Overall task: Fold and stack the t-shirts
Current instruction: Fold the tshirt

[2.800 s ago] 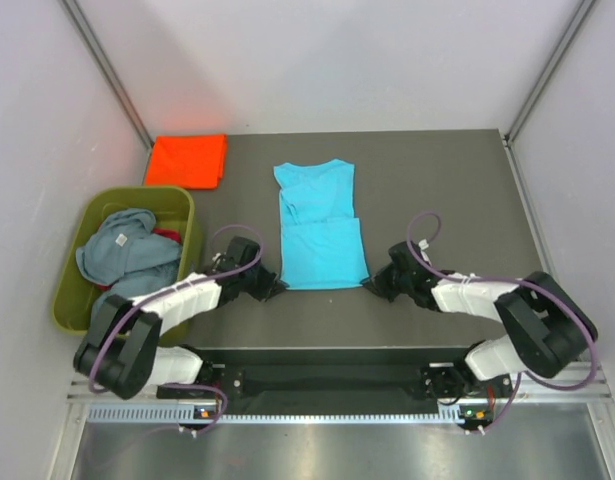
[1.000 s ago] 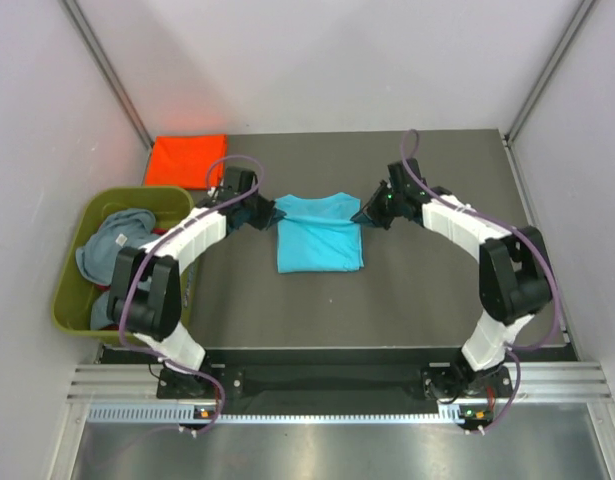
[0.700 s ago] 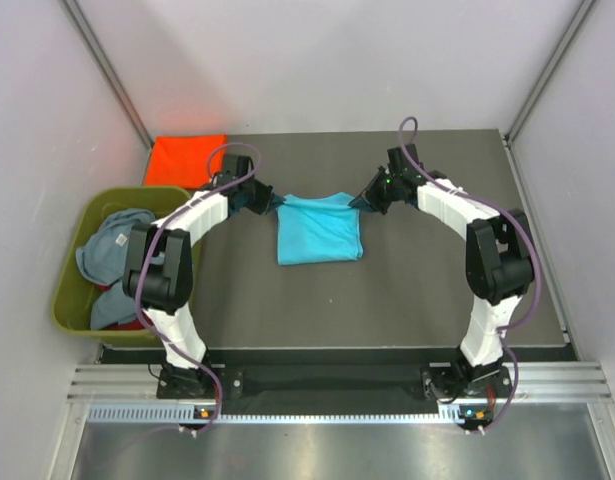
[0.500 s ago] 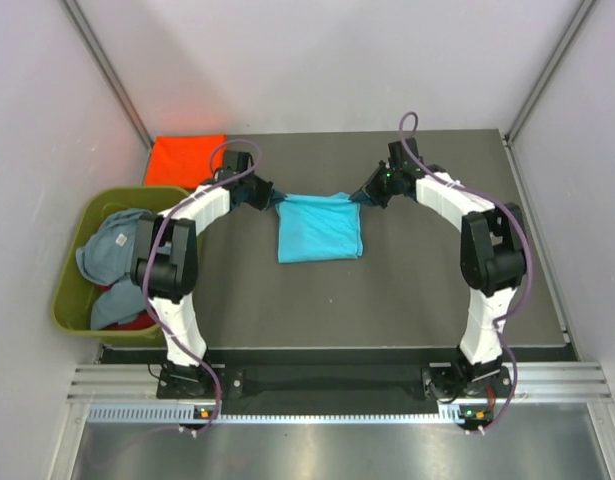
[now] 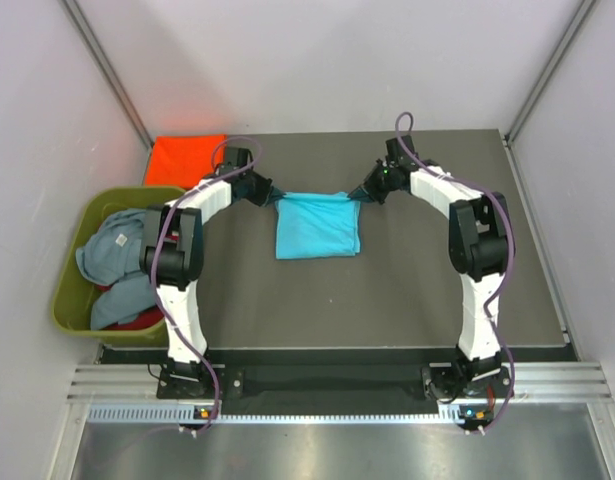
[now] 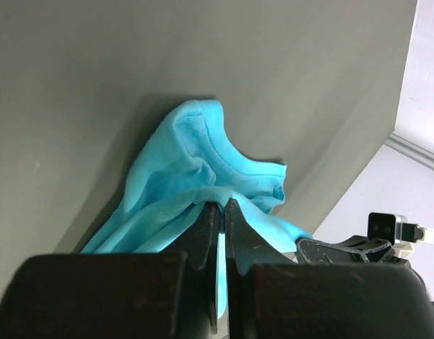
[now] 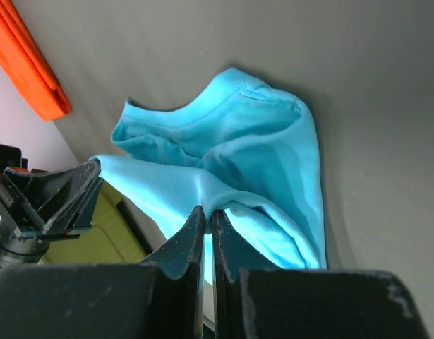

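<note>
The turquoise t-shirt (image 5: 317, 225) lies folded in the middle of the table, its far edge lifted and stretched between both grippers. My left gripper (image 5: 272, 196) is shut on the far left corner; the pinched cloth (image 6: 202, 169) bunches over its tips in the left wrist view. My right gripper (image 5: 363, 196) is shut on the far right corner, where the shirt (image 7: 231, 141) drapes beyond its tips. An orange-red t-shirt (image 5: 187, 158) lies folded at the far left corner. A grey-blue t-shirt (image 5: 122, 250) and a red t-shirt (image 5: 137, 322) sit crumpled in the tub.
The olive-green plastic tub (image 5: 87, 215) stands on the table's left side. Both arms reach far over the table, elbows out to the sides. White walls close in the table at the back and sides.
Both grippers have carried the shirt's near hem up and over to the far edge, folding it in half. In the last second they drew further back and the cloth stretched taut.
</note>
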Controlling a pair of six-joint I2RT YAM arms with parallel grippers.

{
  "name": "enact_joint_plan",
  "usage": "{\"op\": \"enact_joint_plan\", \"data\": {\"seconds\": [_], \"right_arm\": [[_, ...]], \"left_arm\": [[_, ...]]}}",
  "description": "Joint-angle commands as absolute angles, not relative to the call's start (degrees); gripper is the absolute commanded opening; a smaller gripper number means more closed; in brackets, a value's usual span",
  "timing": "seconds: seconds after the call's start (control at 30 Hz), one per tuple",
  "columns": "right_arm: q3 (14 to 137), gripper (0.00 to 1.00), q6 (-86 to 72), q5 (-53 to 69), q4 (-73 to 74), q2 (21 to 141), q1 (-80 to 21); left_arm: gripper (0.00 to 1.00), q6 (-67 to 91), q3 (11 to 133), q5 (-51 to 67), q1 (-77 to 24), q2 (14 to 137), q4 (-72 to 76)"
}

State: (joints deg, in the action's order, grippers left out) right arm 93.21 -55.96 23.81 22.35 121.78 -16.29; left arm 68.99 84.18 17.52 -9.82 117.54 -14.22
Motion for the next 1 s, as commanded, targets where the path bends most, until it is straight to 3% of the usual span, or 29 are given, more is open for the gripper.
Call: {"op": "enact_joint_plan", "data": {"seconds": [0.0,0.3,0.4,0.43,0.53,0.67,0.8,0.97], "right_arm": [[97.3,0.01,-55.4,24.5,22.0,122.8,-15.3],[102.7,0.03,-56.2,24.7,22.2,127.4,-14.7],[104.2,0.08,-55.9,25.9,22.0,129.1,-13.9],[104.6,0.12,-54.8,26.1,22.0,129.3,-13.4],[106.3,0.42,-49.5,27.6,22.4,129.7,-11.4],[108.2,0.52,-37.4,29.1,30.7,127.6,-8.7],[99.2,0.57,-28.1,31.2,31.7,119.9,-9.1],[84.7,0.54,-25.6,39.8,25.9,109.8,-10.3]], "left_arm": [[0.0,67.4,87.4,16.4,-8.4,118.0,-13.4],[0.0,65.5,93.1,17.7,-7.9,123.2,-13.9],[0.09,63.6,97.3,18.2,-7.6,125.9,-16.5],[0.19,61.7,98.5,18.0,-7.6,127.1,-17.6],[0.28,55.5,106.7,18.0,-7.6,130.2,-24.1],[0.42,48.5,111.1,18.7,-7.7,128.9,-29.7],[0.43,43.0,103.7,20.7,-9.1,120.4,-28.9],[0.52,36.5,94.3,24.1,-11.0,111.7,-30.8]]}}
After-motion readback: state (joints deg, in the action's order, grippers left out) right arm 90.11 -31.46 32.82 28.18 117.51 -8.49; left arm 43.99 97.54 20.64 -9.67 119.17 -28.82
